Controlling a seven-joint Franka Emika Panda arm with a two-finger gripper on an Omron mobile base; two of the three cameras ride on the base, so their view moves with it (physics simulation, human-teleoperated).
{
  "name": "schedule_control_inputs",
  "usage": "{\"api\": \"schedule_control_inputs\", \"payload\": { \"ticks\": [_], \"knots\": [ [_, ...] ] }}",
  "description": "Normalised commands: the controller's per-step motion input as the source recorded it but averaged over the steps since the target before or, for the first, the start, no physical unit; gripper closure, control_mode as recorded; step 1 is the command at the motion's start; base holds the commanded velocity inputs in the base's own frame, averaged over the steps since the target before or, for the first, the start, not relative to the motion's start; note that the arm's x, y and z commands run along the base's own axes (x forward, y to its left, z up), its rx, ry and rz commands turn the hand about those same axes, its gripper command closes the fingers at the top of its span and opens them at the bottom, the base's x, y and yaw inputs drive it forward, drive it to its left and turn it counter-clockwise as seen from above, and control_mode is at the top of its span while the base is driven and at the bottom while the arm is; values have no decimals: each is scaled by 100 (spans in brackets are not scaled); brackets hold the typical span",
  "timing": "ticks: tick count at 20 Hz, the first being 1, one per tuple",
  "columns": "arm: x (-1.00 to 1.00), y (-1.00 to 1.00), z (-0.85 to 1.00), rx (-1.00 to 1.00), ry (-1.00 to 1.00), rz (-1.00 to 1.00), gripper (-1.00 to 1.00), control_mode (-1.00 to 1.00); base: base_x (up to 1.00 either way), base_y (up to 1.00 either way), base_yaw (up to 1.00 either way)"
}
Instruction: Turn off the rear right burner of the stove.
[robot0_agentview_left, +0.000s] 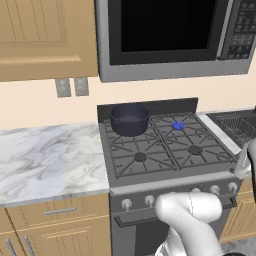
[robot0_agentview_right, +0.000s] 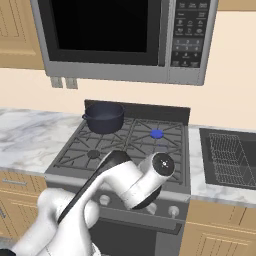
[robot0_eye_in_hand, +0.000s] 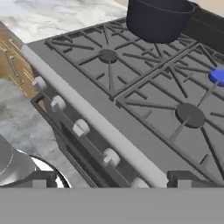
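Clearly lit, the rear right burner showed a small bright blue flame spot at its centre, ringed by black grate prongs, while the other burner heads were plain and dark. It sat at the back right corner of the stove, a grey steel range with black cast-iron grates, a dark back panel and a row of small round silver knobs along its front edge. A dark blue pot stood on the rear left burner, beside the flame and apart from it. Above hung a silver microwave with a black window; marble worktop ran off to the left of the stove.

In the hand view the claw's two dark tips rose at the bottom edge, set wide apart with nothing between them, over the knob row at the front edge. The flame lay well away from them, toward the far right corner of the stove top, beyond the front right burner.
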Motion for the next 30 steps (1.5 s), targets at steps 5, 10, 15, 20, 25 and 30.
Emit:
{"api": "schedule_control_inputs", "payload": {
  "ticks": [5,10,15,20,25,30],
  "knots": [
    [-8,-3,-46,-7,-41,18,-100,-100,0,0,0],
    [-15,-28,-43,-4,-31,15,-100,-100,0,0,0],
    [-2,-10,-44,-3,-25,13,-100,-100,0,0,0],
    [0,-21,-35,0,-17,13,-100,-100,0,0,0],
    [4,-40,-35,0,-7,10,-100,-100,0,0,0],
    [8,-50,-38,0,-3,6,-100,-100,0,0,0]
  ]
}}
